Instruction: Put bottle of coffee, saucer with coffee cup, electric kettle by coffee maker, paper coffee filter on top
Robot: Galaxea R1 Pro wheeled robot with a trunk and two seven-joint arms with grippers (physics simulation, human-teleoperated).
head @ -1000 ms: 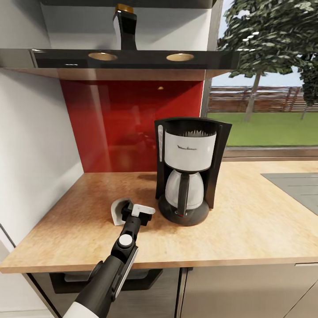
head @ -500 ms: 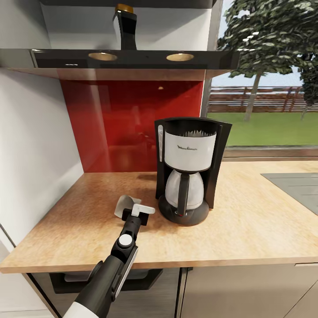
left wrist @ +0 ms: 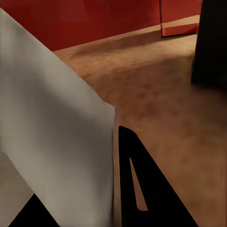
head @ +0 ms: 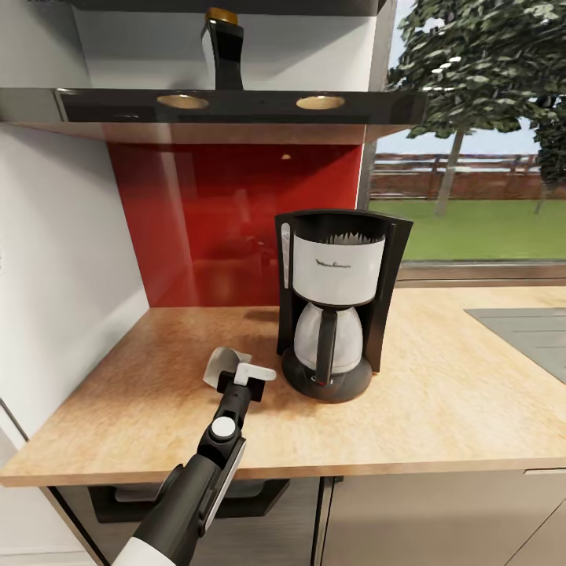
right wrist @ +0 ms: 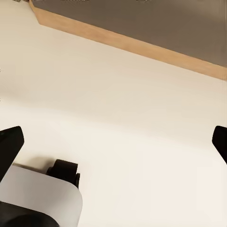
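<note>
left arm (head: pixel 206 464): reaches from the near left edge up over the front lip of the counter, pointing away from the robot.
left gripper (head: pixel 237 376): low over the wood, just left of the machine's base; its fingers are closed on the paper coffee filter, and in the left wrist view one black finger (left wrist: pixel 137 189) lies against the sheet's edge.
paper coffee filter (head: pixel 218 366): a white piece pinched at its near end, tilted up and to the far left from the fingers; in the left wrist view it is a broad pale sheet (left wrist: pixel 52 142) slanting across the wood. whether its far tip touches the counter cannot be told.
right gripper (right wrist: pixel 113 142): in the right wrist view the two dark fingertips sit wide apart at opposite edges with nothing between them, over a pale cream surface with a wood-edged strip beyond.
kitchen countertop (head: pixel 440 393): light wood slab running left to right, grey cabinet fronts below.
coffee maker (head: pixel 338 303): upright on the counter, middle of the view, carafe in place with its black handle facing near.
red backsplash (head: pixel 220 228): glossy panel behind the counter on the left.
shelf (head: pixel 259 106): dark ledge above the backsplash with two round lights underneath.
bottle of coffee (head: pixel 223 49): stands on the shelf, far and up-left of the machine, gold cap on top.
window (head: pixel 479 157): far right, with grass, a fence and a tree outside.
</note>
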